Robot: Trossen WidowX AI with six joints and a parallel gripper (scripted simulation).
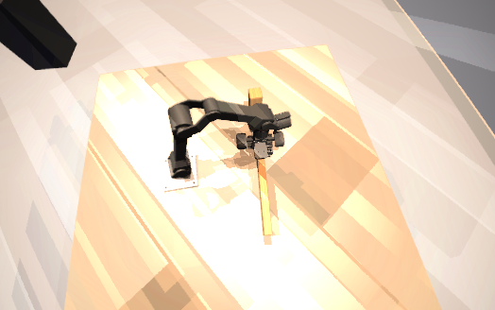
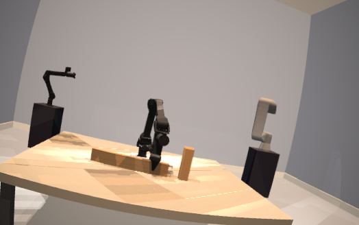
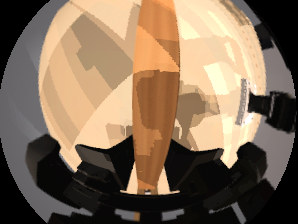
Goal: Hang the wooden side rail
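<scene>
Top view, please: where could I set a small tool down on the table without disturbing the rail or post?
Bare board lies right of the wooden rail out to the table edge, and across the near end beyond the rail's tip. It is crowded between the arm's base, the gripper shut on the rail, and the post.
</scene>
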